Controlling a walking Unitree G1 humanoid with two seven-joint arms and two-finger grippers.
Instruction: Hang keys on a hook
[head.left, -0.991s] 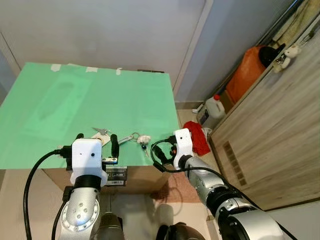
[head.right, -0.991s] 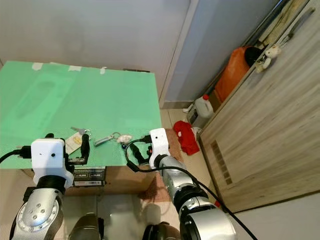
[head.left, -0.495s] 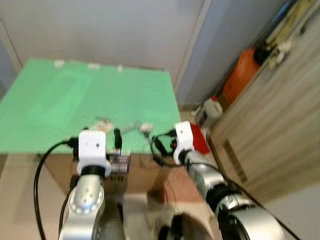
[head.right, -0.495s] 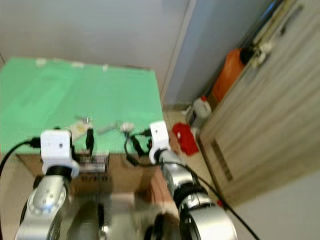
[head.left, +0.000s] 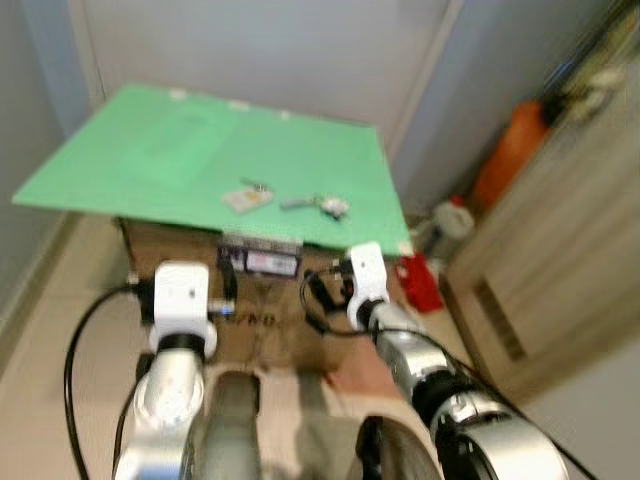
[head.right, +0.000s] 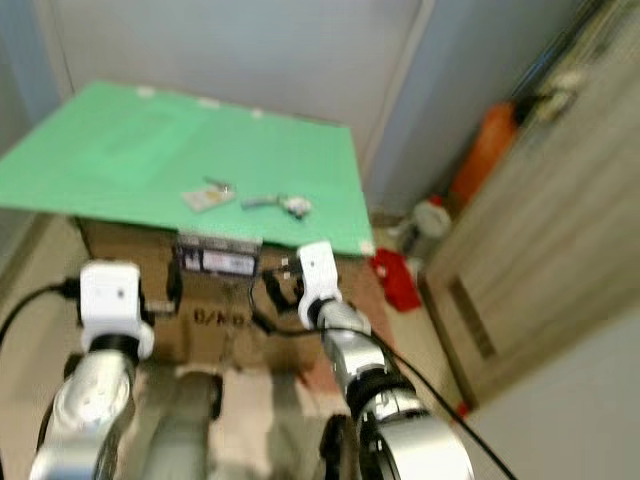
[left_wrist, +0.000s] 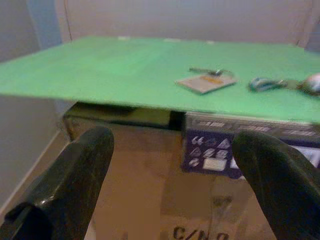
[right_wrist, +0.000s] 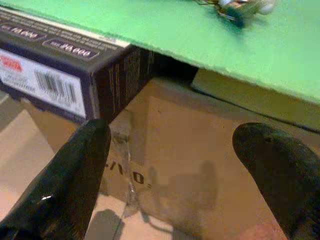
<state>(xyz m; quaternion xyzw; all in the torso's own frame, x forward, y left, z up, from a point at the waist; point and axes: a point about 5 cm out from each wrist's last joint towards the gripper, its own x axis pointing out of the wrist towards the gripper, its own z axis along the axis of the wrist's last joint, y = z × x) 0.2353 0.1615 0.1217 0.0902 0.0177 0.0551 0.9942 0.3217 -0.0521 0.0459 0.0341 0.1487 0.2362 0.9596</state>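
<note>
1. Both grippers hang low in front of the cardboard box (head.left: 270, 320), under the green worktop (head.left: 180, 150).
2. Left gripper (left_wrist: 175, 195) has its fingers wide apart, holding nothing.
3. Right gripper (right_wrist: 190, 180) is spread too, also holding nothing.
4. Keys (head.left: 318, 205) lie on the worktop, above and beyond both grippers, beside a tan card (left_wrist: 206, 82).

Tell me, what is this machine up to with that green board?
It has nothing in hand. Both grippers, the left gripper and the right gripper, are open and empty, held low in front of the cardboard box under the green board. The keys lie on the board near its front edge, beside a small card. The picture is blurred, and no hook can be made out.
</note>
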